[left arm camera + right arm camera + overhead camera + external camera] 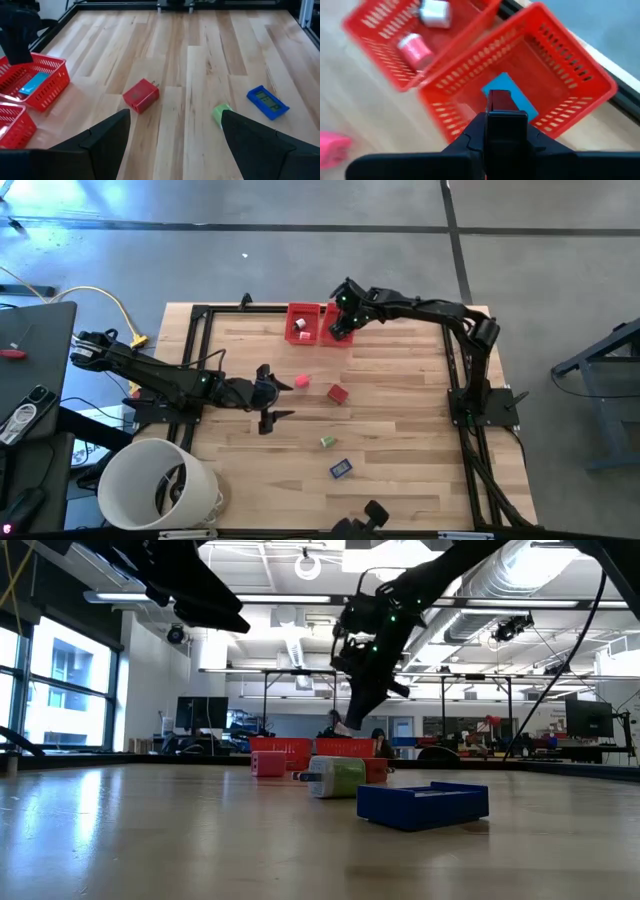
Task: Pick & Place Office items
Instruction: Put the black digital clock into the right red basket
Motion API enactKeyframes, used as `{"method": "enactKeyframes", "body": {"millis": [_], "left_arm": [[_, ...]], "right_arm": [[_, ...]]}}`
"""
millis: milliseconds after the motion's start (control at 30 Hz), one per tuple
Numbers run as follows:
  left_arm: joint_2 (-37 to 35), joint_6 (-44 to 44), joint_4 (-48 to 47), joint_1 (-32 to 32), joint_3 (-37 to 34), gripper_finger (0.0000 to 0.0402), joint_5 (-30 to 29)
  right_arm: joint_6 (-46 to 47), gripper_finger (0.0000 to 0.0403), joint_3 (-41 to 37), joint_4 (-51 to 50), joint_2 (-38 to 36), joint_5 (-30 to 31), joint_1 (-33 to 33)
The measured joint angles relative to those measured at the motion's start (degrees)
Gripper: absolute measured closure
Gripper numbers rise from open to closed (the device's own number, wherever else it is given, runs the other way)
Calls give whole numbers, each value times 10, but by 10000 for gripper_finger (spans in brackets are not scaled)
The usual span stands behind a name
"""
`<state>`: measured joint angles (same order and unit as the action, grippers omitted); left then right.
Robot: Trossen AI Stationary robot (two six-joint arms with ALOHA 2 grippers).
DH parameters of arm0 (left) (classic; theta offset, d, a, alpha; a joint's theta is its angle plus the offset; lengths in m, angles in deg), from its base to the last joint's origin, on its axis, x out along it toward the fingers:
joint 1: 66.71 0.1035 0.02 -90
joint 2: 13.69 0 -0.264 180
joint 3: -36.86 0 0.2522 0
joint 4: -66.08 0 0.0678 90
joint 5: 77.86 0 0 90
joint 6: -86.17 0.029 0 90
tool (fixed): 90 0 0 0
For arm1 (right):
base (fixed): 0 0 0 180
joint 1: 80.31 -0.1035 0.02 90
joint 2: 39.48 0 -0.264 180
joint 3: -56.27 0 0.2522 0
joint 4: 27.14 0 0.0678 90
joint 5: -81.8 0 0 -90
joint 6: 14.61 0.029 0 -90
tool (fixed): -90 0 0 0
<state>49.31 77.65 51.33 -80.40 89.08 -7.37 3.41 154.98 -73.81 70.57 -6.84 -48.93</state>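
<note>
Directly ahead of the spread-fingered, empty left gripper lies the red block, nearer it than the right gripper, clenched on a red piece above a bin.

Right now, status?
Left gripper open, near pink piece. Right gripper shut over right bin. Four pieces loose on table.

Pink, red, green and blue pieces lie apart on the wood.
</note>
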Motion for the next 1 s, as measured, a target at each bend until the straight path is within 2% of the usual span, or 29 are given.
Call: {"method": "enactKeyframes", "body": {"millis": [400, 767, 1000], "left_arm": [[6, 27, 22, 9, 0, 98, -1], [55, 33, 35, 21, 1, 98, -2], [65, 40, 45, 32, 0, 98, -2]], "right_arm": [[-16, 362, 0, -19, 19, -25, 21], [-33, 362, 0, -7, 50, -22, 27], [-46, 327, 0, 14, 49, -17, 22]]}}
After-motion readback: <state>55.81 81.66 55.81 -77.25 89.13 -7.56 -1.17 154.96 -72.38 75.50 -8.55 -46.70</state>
